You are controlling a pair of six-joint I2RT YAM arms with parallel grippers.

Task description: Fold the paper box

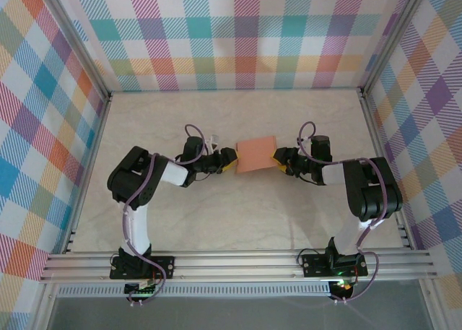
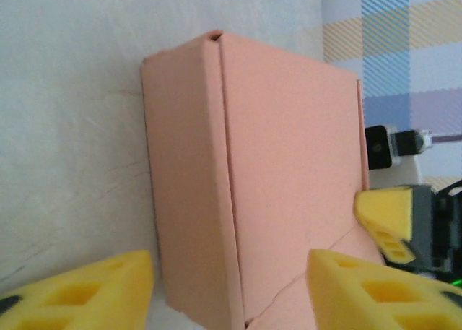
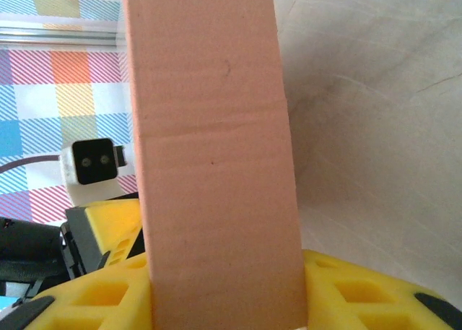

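Paper box (image 1: 256, 154) is folded up into a closed salmon box with thick sides and sits btw the 2 grippers, 1 at each short end, over the pale table (image 1: 216, 222). Can't tell if it rests on the table or hangs just clear of it.

R gripper (image 1: 278, 157) is clamped on the box. In the R wrist view the card rises straight out from btw its 2 yellow pads (image 3: 361, 297), and both pads sit flush against it w/ no gap.

L gripper (image 2: 229, 266) has its jaws standing apart, 1 finger each side of the box's near end. The narrow side face lies just inside 1 fingertip (image 2: 108, 283), and the broad face runs on past the other. Can't tell whether the L gripper is pinching the card or only straddling it.

Straight ahead of the L gripper, at the box's far end, 1 yellow finger of the R gripper lies against the broad face. A flap seam crosses that face close to the L fingers.
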